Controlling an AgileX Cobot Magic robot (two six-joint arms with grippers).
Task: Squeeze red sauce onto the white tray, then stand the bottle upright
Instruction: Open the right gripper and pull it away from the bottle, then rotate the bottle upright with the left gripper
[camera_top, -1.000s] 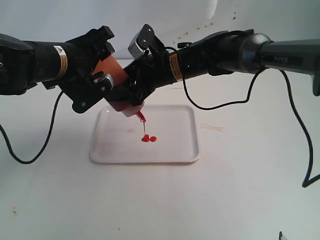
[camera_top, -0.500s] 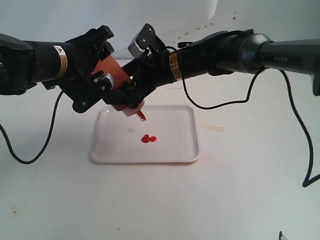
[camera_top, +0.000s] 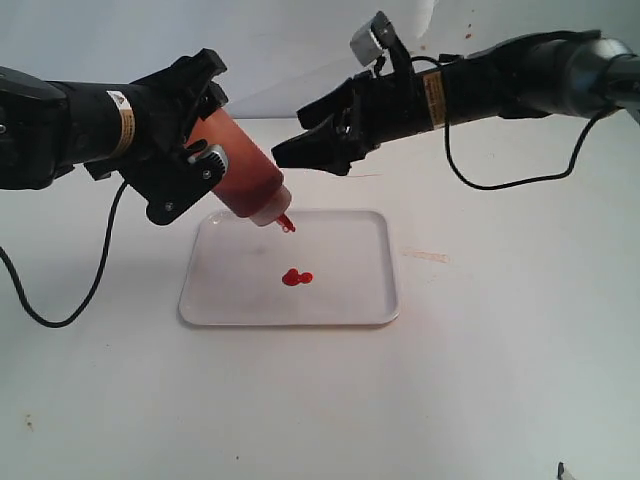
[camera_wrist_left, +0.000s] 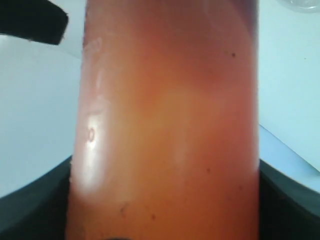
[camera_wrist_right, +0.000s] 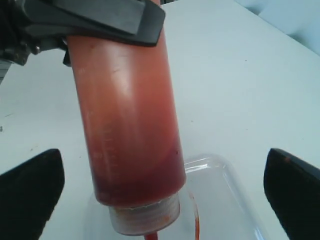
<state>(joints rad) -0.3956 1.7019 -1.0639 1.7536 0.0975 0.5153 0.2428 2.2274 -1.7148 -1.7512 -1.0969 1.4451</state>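
My left gripper (camera_top: 212, 115) is shut on the bottle (camera_top: 243, 172), holding it tilted with the red nozzle (camera_top: 286, 223) pointing down over the back of the white tray (camera_top: 350, 300). A small glossy blob of red sauce (camera_top: 296, 277) lies near the tray's middle. My right gripper (camera_top: 292, 140) hangs open to the right of the bottle, apart from it. The left wrist view is filled by the bottle (camera_wrist_left: 165, 125). In the right wrist view the bottle (camera_wrist_right: 130, 125) stands between the spread fingers (camera_wrist_right: 30, 195), untouched, with the tray (camera_wrist_right: 235, 200) below.
A thin pale strip (camera_top: 425, 256) lies on the white table to the right of the tray. Black cables (camera_top: 60, 310) hang from both arms to the table. Small reddish specks mark the back wall (camera_top: 468, 36).
My right gripper has let go of the bottle, opened and drawn back up and to the right. The thread of sauce from the nozzle has stopped. The left arm has barely moved.
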